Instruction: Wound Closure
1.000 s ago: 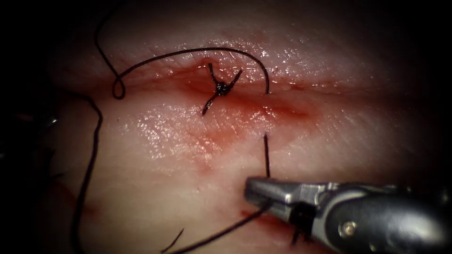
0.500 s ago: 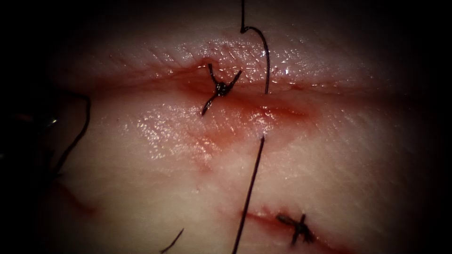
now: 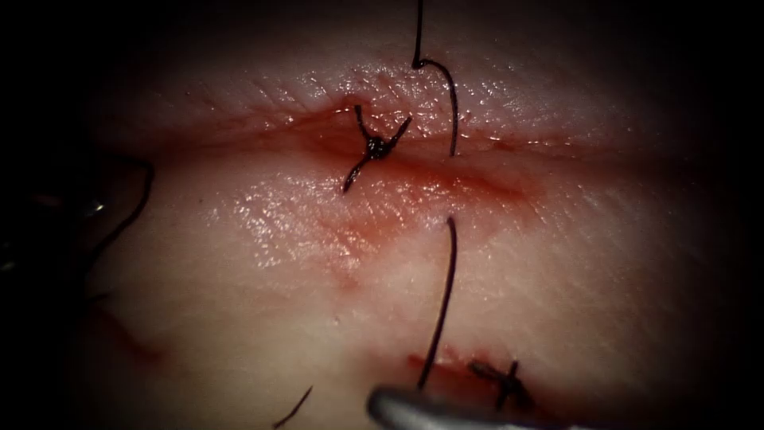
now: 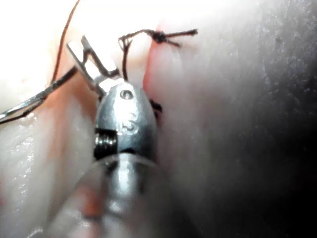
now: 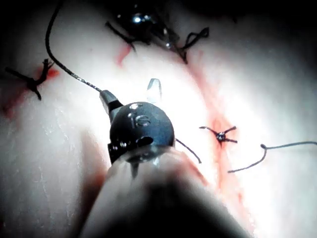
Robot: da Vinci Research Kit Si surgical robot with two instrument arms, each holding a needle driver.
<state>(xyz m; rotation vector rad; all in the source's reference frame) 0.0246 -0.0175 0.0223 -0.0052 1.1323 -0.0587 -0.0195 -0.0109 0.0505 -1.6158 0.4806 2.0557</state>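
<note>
The left tool (image 4: 93,58), shaft angled low over the tissue (image 3: 263,302), seems clamped on the needle (image 4: 29,105), which lies outside the tissue. Further right, the thread (image 3: 442,295) merely touches one spread jaw of the right tool (image 5: 130,94), so it could slip free.

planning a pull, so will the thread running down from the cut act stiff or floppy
Probably limp yet springy: the thread bows and kinks above the cut. Likely light: it is hair-thin where it runs to the right tool. Perhaps slippery: the tissue glistens. The left tool grips the needle near one end, apparently outside the tissue.
</note>
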